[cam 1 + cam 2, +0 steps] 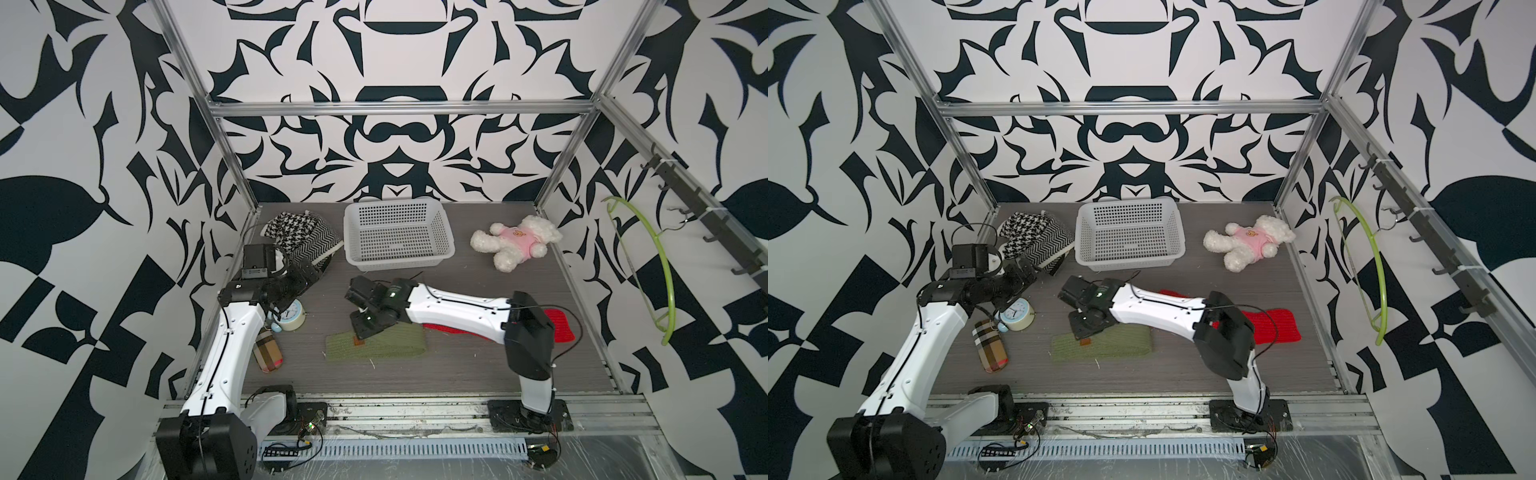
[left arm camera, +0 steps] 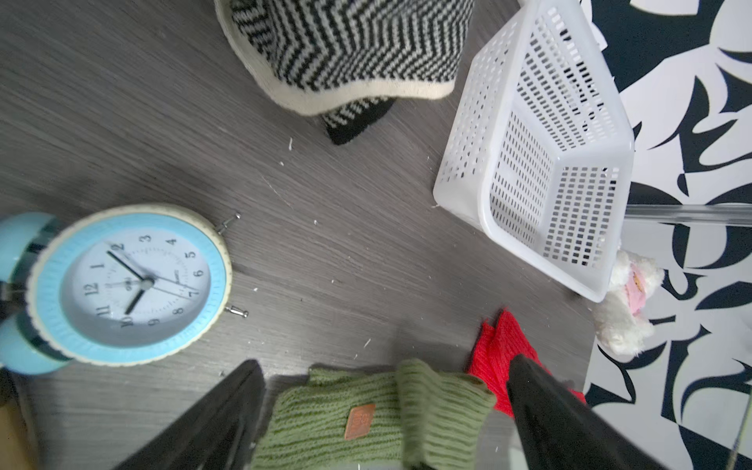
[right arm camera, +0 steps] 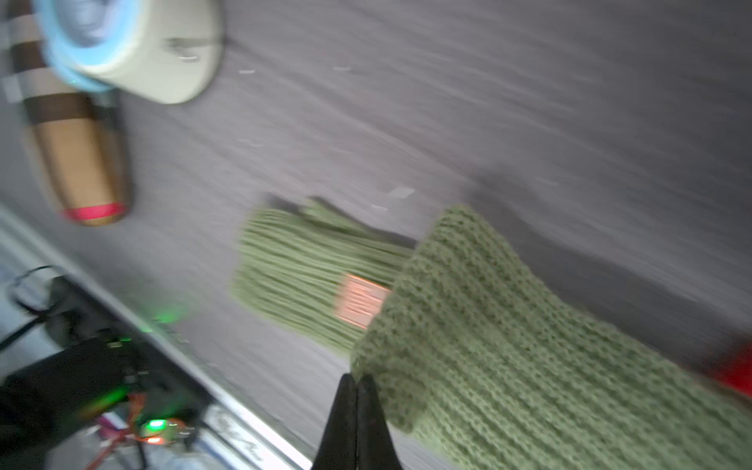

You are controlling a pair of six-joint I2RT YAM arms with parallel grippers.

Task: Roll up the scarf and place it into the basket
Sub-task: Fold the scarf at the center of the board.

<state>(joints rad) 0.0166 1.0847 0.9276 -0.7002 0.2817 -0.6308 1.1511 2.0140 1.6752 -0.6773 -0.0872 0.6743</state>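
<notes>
Progress is slight: the scarf (image 1: pixel 376 347) lies on the worktop (image 1: pixel 457 365) in front of the empty basket (image 1: pixel 444 232), one end folded over, not yet rolled. My right claw (image 3: pixel 357 384) is clenched at that fold, though I cannot tell whether it pinches yarn. My left claw (image 2: pixel 384 366) hangs released, off the basket's side.

We find the basket (image 1: pixel 395 239) at upper centre of the table (image 1: pixel 415 374), a heap of scarves (image 1: pixel 301 237) just left of it and a teddy bear (image 1: pixel 517 243) to its right. The scarf (image 1: pixel 390 349) lies at lower centre beneath the right arm (image 1: pixel 453 303), a knitted cloth (image 1: pixel 563 328) just right of it. At left, a clock (image 1: pixel 291 318) sits just above a pouch (image 1: pixel 268 353); a hanger (image 1: pixel 669 291) hangs at far right.
</notes>
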